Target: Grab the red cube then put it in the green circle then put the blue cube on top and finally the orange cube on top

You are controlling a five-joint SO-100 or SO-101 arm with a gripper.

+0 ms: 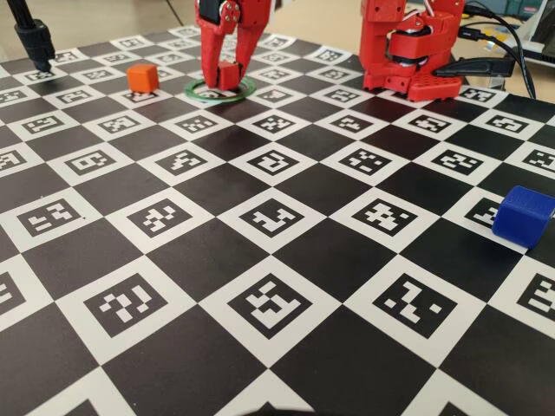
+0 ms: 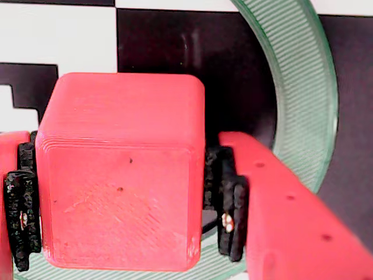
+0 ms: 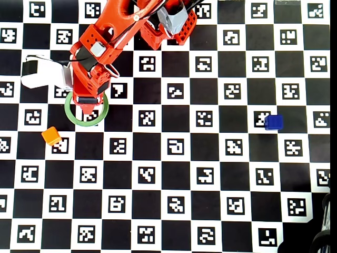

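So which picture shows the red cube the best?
The wrist view: the red cube fills it, clamped between the pincer fingers over the green circle. In the fixed view it is small and far away. In the overhead view the arm hides it.

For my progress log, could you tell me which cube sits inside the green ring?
The red cube, between the tool's fingers; orange and blue sit outside.
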